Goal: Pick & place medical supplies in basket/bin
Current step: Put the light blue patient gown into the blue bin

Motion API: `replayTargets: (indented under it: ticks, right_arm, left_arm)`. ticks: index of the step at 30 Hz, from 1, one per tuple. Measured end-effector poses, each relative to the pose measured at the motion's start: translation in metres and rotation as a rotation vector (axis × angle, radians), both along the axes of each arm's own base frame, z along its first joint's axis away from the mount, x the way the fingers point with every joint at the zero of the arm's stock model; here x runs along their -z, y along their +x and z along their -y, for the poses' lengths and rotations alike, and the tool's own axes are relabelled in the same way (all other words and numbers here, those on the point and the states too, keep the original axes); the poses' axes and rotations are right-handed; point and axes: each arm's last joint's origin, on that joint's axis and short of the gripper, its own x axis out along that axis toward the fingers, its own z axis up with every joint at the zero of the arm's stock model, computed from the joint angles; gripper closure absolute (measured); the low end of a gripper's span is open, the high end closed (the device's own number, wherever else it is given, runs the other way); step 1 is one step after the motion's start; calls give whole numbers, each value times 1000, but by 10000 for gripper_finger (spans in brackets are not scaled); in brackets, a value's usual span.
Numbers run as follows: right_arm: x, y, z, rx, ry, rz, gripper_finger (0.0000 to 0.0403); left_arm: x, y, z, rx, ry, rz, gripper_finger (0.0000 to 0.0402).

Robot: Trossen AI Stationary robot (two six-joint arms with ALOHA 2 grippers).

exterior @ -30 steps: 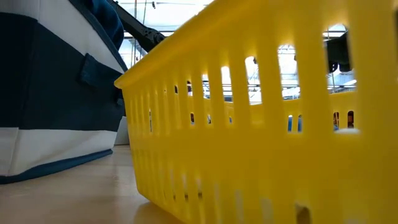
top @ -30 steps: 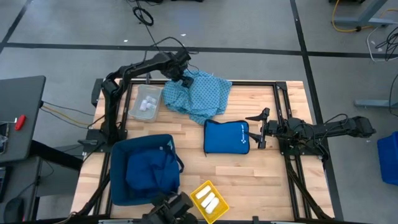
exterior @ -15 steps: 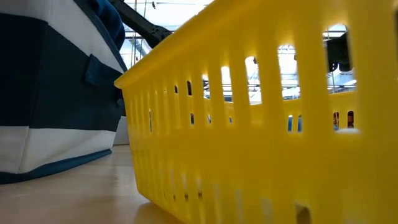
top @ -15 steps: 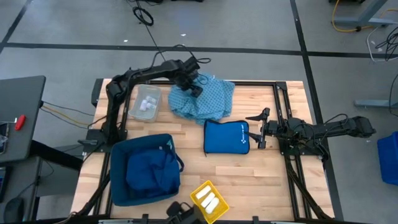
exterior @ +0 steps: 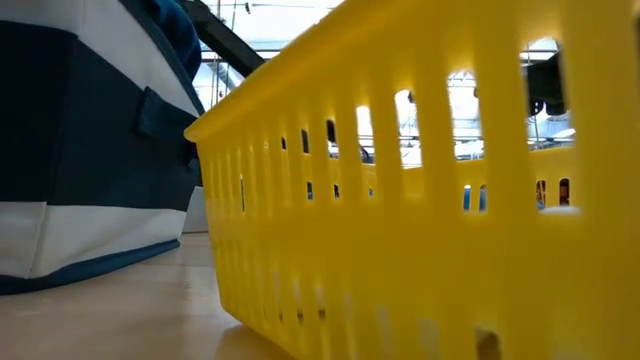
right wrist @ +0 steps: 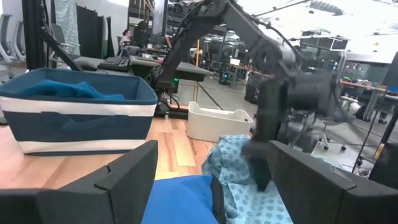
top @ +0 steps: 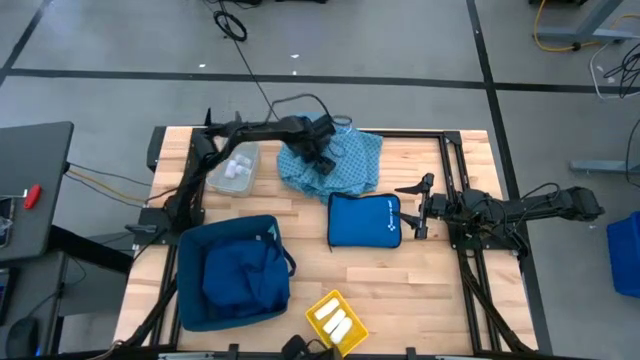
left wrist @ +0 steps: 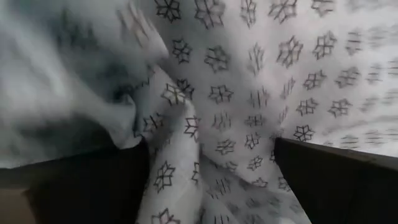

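Note:
The large light-blue patterned cloth point(top: 340, 168) lies crumpled on the table at the far middle. My left gripper point(top: 322, 156) points down into it, open, with a raised fold point(left wrist: 186, 143) between its fingers. The right wrist view also shows the left gripper point(right wrist: 261, 169) over the cloth point(right wrist: 229, 158). Small white rolls point(top: 237, 167) lie in a clear tray at the far left. White packets point(top: 336, 322) lie in the yellow basket point(top: 348, 338). My right gripper point(top: 418, 208) hangs open at the right, level, beside the blue zip pouch point(top: 363, 220). My left gripper comes at the cloth from above, slanting down, its open fingers standing on either side of a raised fold near the cloth's left part. The cloth lies against the inner side of one finger point(left wrist: 106, 186). It rests slack on the table, not pinched.
A navy and white bin point(top: 232, 270) with dark blue cloth in it stands at the near left. The yellow slotted basket point(exterior: 420, 200) stands at the near edge, next to the bin point(exterior: 90, 150). The clear tray point(right wrist: 214, 123) stands left of the cloth.
My left gripper has gone down and toward the table's right and near side, from the cloth's far left corner onto the cloth, staying open. The cloth has shifted toward the right, and its left part has bunched up. My right arm has kept still.

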Motion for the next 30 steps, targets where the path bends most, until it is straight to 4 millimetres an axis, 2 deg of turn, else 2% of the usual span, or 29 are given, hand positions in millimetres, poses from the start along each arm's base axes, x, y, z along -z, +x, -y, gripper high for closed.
replayTargets:
  ticks: [2, 5, 9, 12, 17, 18, 24, 30]
  right_arm:
    - [0, 0, 0, 0, 0, 0, 94]
    - [0, 0, 0, 0, 0, -2, 94]
    - [0, 0, 0, 0, 0, -2, 94]
    - [0, 0, 0, 0, 0, -3, 94]
    - [0, 0, 0, 1, 0, -4, 94]
    - [0, 0, 0, 1, 0, -4, 94]
    - [1, 0, 0, 1, 4, -6, 94]
    - [1, 0, 0, 1, 3, -11, 94]
  left_arm:
    - [7, 5, 4, 0, 54, -49, 78]
    - [6, 9, 8, -3, 130, -72, 84]
    - [5, 11, 9, -14, 177, -72, 125]
    - [5, 10, 8, -16, 221, -99, 191]
    - [4, 13, 10, 38, 251, -107, 356]
    - [4, 13, 10, 52, 253, -103, 376]
    - [-5, 27, 25, 186, 256, 14, 391]
    - [-41, 47, 49, 309, 373, 229, 391]
